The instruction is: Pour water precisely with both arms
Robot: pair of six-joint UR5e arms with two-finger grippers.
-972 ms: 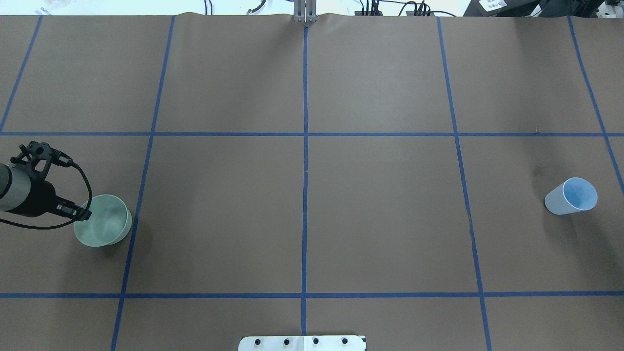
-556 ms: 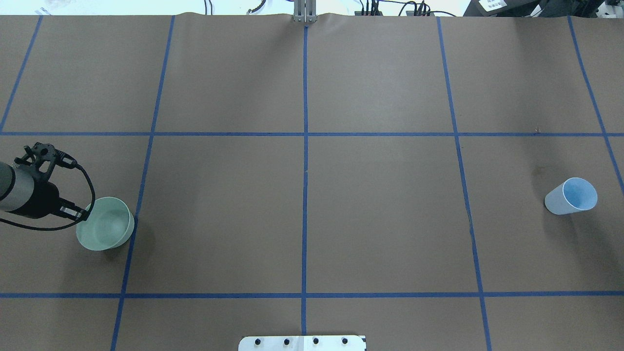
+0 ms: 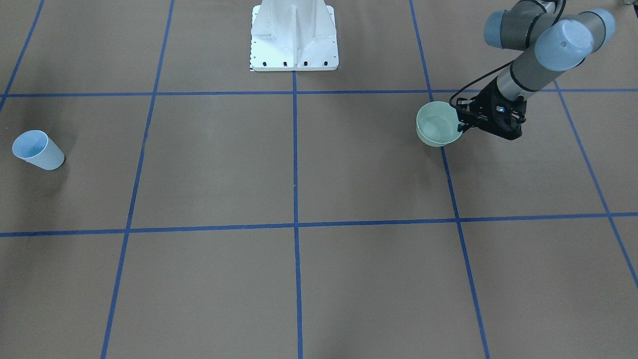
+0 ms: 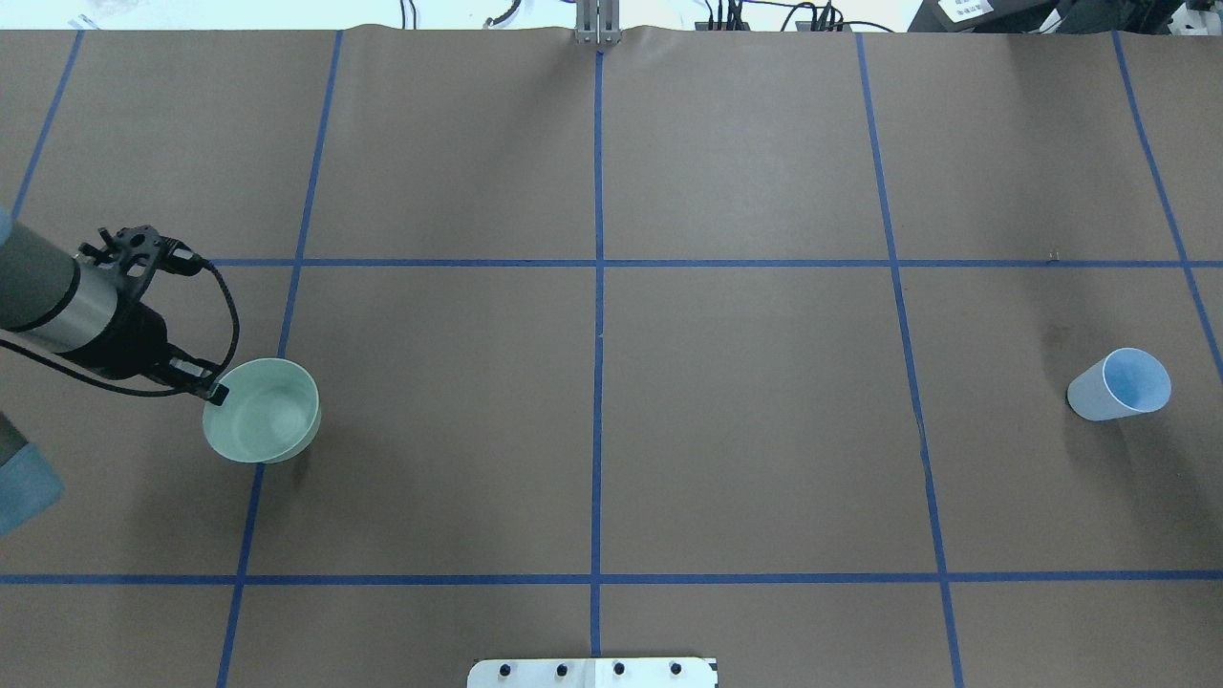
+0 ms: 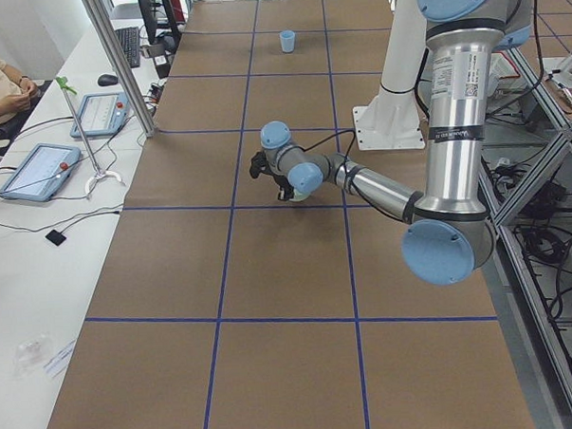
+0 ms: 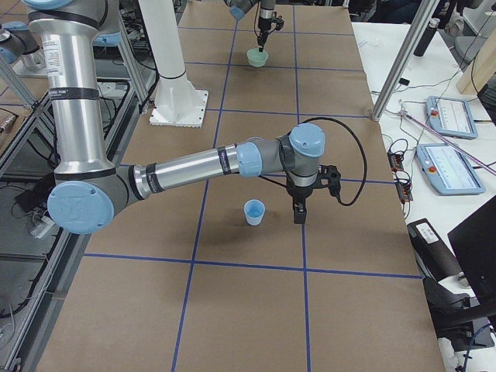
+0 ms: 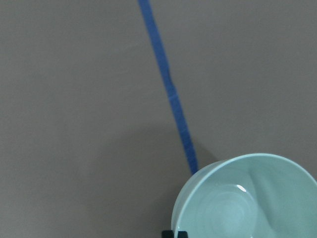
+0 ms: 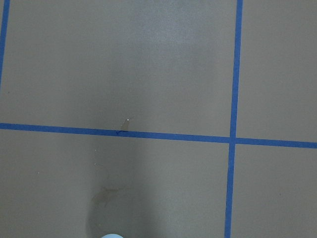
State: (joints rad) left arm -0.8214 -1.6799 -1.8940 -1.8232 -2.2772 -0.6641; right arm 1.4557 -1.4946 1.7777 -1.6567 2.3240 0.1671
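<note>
My left gripper (image 4: 212, 390) is shut on the left rim of a pale green bowl (image 4: 263, 411) and holds it just above the table, left of centre. It also shows in the front-facing view (image 3: 461, 124) with the bowl (image 3: 437, 129). The left wrist view shows the bowl (image 7: 247, 198) with a white glint (image 7: 241, 188). A light blue cup (image 4: 1123, 384) stands upright at the far right. My right gripper (image 6: 298, 213) hangs just beside the cup (image 6: 254, 211); I cannot tell whether it is open or shut.
The white pedestal (image 3: 294, 35) stands at the table's near edge, in the middle. Blue tape lines (image 4: 598, 287) divide the brown table cover into squares. An operator (image 5: 0, 89) and tablets sit at a side desk beyond the table's far edge.
My left arm has moved the bowl to the right and slightly away from me, across the blue tape line, and raised it a little. The blue cup has not moved.
</note>
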